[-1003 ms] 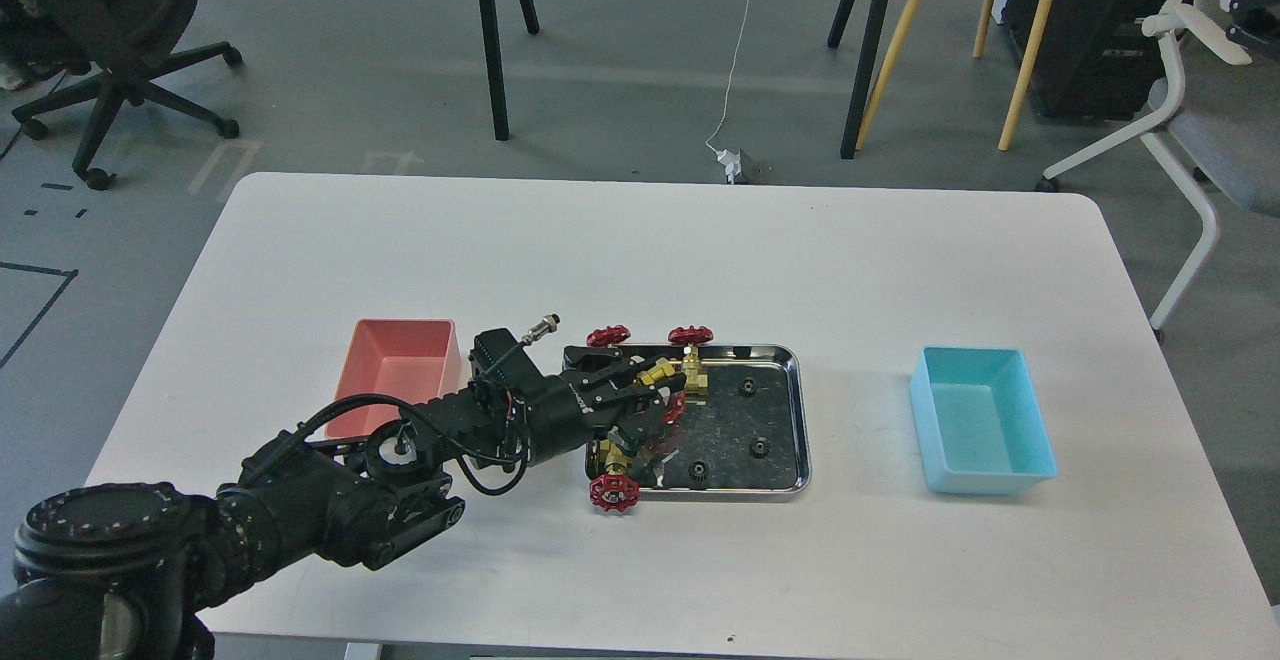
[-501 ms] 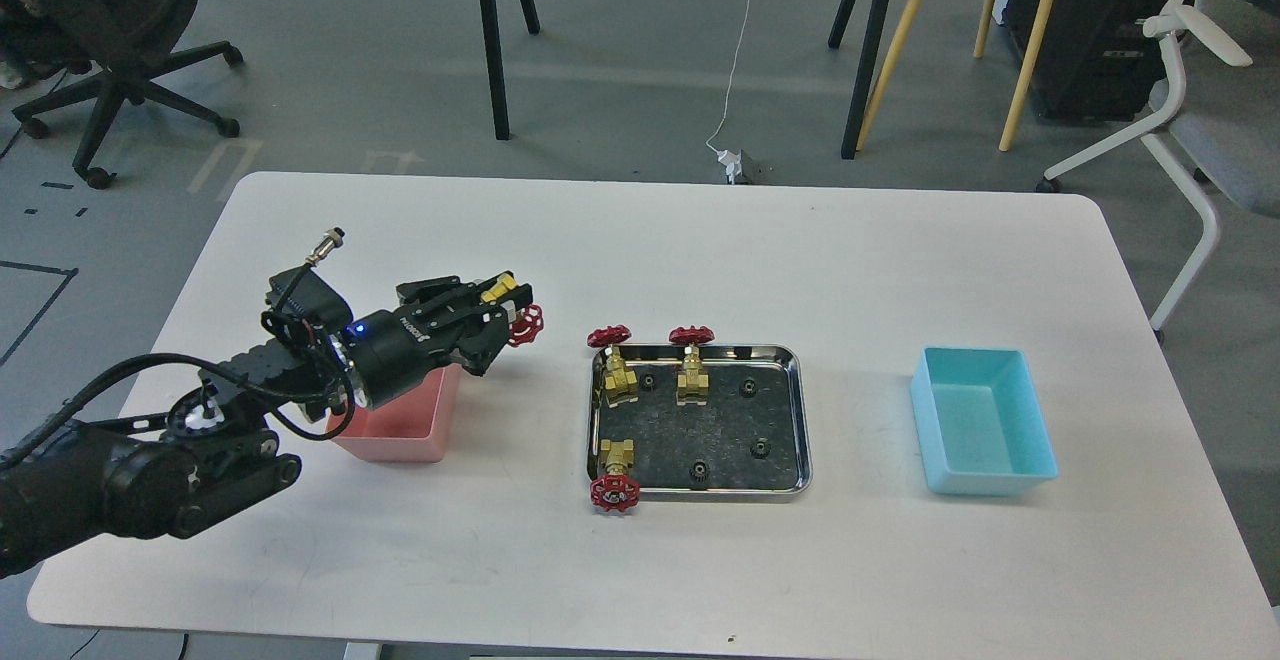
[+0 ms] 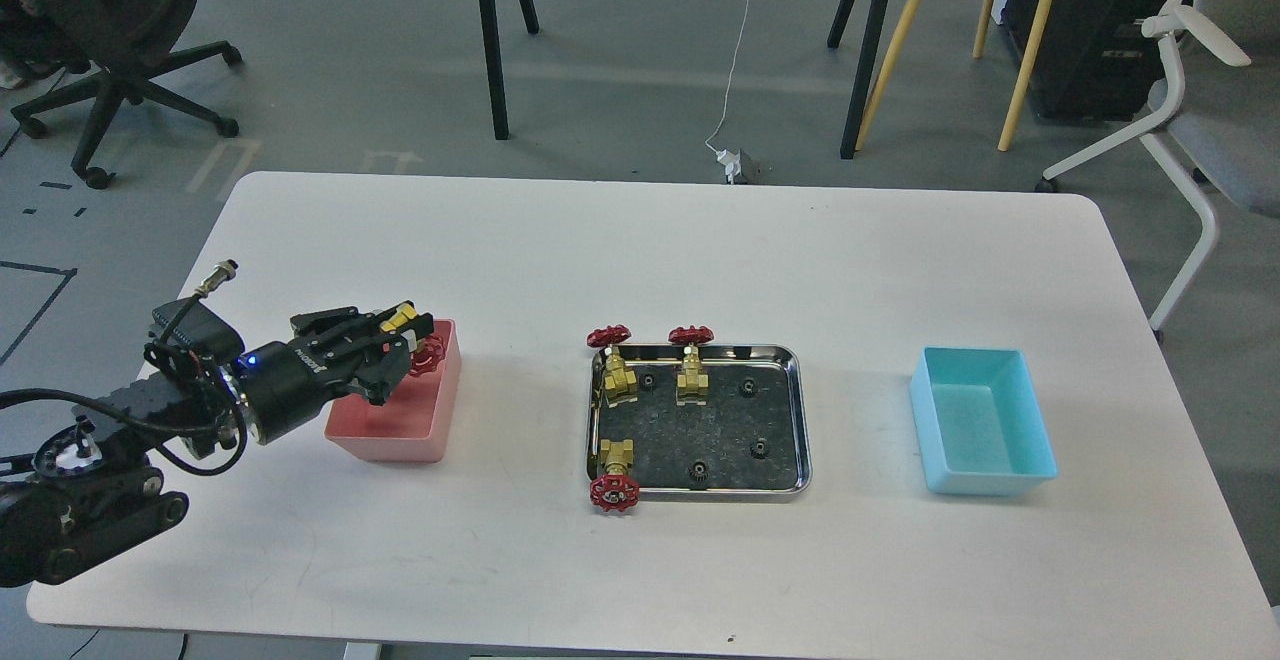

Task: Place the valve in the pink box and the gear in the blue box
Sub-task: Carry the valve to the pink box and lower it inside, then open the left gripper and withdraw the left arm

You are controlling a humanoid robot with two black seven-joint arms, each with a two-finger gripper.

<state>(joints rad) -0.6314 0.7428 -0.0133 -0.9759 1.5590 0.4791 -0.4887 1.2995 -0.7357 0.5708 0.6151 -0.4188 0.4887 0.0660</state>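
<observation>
The valve point(image 3: 415, 338) hangs over the pink box point(image 3: 440, 418) at middle left, brass body toward upper left, red handwheel lower right. The left gripper point(image 3: 400, 340) pinches it, its black arm reaching in low from the lower-left edge.

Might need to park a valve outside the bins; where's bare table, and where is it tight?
Bare table lies between steel tray and blue box, along the far edge, and across the front. Crowded: the tray, and the pink box, where the left claw holds a valve.
</observation>
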